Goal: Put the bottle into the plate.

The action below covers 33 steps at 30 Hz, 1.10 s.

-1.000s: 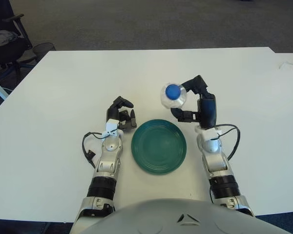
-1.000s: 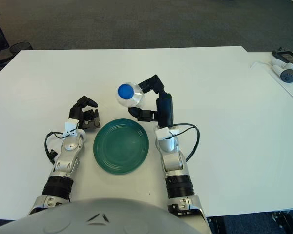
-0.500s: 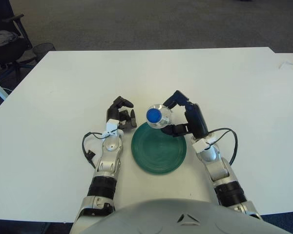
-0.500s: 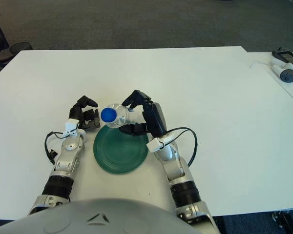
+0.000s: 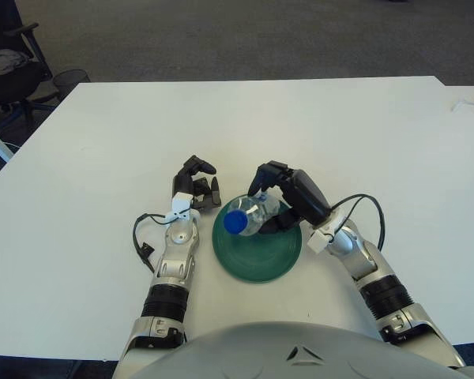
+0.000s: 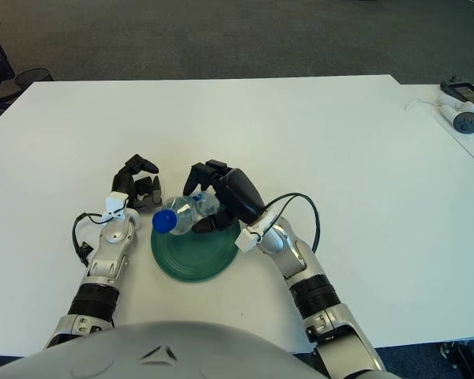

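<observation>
**Bottle over the plate, ready to be laid down**

The bottle (image 5: 251, 215) is a clear plastic one with a blue cap (image 5: 235, 222). It lies tilted, almost on its side, with the cap toward the robot's left, and it is over the left part of the green plate (image 5: 261, 254). I cannot tell if it touches the plate or hangs just above it.

The right hand (image 5: 283, 197) has its fingers curled around the body of the bottle from above and from the far side, so the grasp is closed on it. The left hand (image 5: 196, 189) rests on the white table (image 5: 103, 142) just beside the plate's left rim, fingers curled and holding nothing.

To do this step well, I think the hand should lower until the bottle lies on the plate, a little more toward the centre, because the cap end is near the left rim. A round bottle on its side can roll, so the fingers should open slowly and only when the bottle rests. The idle hand is near and should not be bumped.
</observation>
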Tool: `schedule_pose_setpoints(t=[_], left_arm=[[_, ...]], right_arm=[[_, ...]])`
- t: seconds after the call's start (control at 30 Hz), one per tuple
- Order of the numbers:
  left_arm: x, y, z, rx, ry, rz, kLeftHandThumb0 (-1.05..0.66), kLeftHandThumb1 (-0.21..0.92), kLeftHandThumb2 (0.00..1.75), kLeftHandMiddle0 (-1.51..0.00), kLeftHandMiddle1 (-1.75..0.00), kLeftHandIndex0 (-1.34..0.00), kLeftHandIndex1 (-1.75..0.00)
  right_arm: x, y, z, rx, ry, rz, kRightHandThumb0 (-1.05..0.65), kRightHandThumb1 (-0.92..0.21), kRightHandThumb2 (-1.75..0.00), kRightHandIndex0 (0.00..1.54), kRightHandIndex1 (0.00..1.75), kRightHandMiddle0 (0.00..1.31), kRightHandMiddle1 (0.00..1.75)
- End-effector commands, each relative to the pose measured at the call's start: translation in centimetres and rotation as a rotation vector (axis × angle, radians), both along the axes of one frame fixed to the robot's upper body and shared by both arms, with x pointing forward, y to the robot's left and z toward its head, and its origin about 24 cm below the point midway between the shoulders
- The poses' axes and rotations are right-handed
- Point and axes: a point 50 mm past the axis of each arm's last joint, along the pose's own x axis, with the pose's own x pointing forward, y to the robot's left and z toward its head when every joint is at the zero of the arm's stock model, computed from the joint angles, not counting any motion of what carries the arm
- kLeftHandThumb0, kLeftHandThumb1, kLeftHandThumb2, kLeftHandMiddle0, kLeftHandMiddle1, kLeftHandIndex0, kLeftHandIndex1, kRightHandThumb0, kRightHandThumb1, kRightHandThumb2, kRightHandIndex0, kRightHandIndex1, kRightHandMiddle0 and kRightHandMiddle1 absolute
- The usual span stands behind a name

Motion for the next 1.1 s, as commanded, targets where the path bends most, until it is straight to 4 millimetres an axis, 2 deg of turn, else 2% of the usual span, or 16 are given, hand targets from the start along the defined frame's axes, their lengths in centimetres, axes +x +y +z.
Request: schedule_pose_setpoints(t=[0.0, 0.47, 0.6, 0.67, 0.77, 0.87, 0.97, 1.07], left_arm=[[-0.89, 0.3, -1.87, 0.002, 0.109, 0.01, -0.53, 0.17, 1.49, -1.26, -1.75, -0.73, -1.75], [-0.85, 0.29, -1.84, -0.007, 0.103, -0.002, -0.52, 0.17, 1.49, -1.25, -1.75, -0.72, -1.75], [-0.84, 0.3, -1.83, -0.01, 0.101, -0.006, -0.53, 0.17, 1.49, -1.26, -1.75, -0.72, -1.75], [-0.82, 0.32, -1.85, -0.01, 0.099, -0.008, -0.53, 0.17, 1.49, -1.25, -1.75, -0.73, -1.75], [-0.81, 0.35, -1.88, -0.009, 0.099, -0.01, -0.53, 0.17, 1.5, -1.25, -1.75, -0.73, -1.75], [-0.8, 0.34, -1.85, -0.002, 0.101, -0.009, -0.53, 0.17, 1.5, -1.25, -1.75, -0.73, -1.75], [-0.8, 0.35, -1.76, 0.007, 0.101, -0.006, -0.53, 0.17, 1.5, -1.26, -1.75, -0.73, -1.75], [-0.8, 0.37, -1.71, 0.018, 0.104, -0.004, -0.53, 0.17, 1.5, -1.26, -1.75, -0.73, -1.75]], right_arm=[[0.28, -0.04, 0.4, -0.054, -0.035, 0.022, -0.09, -0.4, -1.17, 1.11, 1.75, 0.85, 1.75], [0.56, -0.18, 0.26, -0.125, -0.039, 0.002, -0.08, -0.37, -1.19, 1.11, 1.75, 0.86, 1.75], [0.65, -0.27, 0.23, -0.13, -0.029, -0.004, -0.12, -0.41, -1.14, 1.08, 1.75, 0.84, 1.75], [0.76, -0.37, 0.27, -0.13, -0.021, -0.004, -0.31, -0.43, -1.15, 1.0, 1.75, 0.65, 1.75], [0.86, -0.48, 0.32, -0.129, -0.012, 0.0, -0.38, -0.49, -1.08, 0.87, 1.75, 0.52, 1.75], [0.92, -0.55, 0.4, -0.125, -0.006, 0.019, -0.4, -0.53, -1.03, 0.78, 1.75, 0.46, 1.75], [0.97, -0.65, 0.5, -0.127, -0.005, 0.039, -0.39, -0.64, -0.87, 0.55, 1.75, 0.4, 1.72], [1.0, -0.77, 0.62, -0.132, -0.003, 0.051, -0.38, -0.79, -0.62, 0.29, 1.75, 0.36, 1.66]])
